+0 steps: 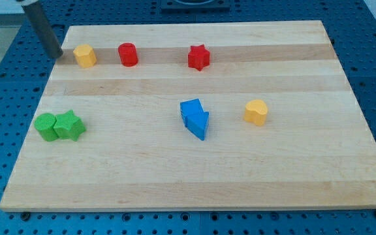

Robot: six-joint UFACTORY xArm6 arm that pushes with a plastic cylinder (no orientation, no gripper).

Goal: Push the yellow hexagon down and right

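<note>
The yellow hexagon sits near the board's top left corner. My tip is just to its left, at about the same height in the view, with a small gap between them. The rod rises from the tip toward the view's top left. A red cylinder stands just right of the hexagon.
A red star lies at the top middle. A blue cube and a blue triangle touch at the centre, and a second yellow, rounded block is to their right. A green round block touches a green star at the left edge.
</note>
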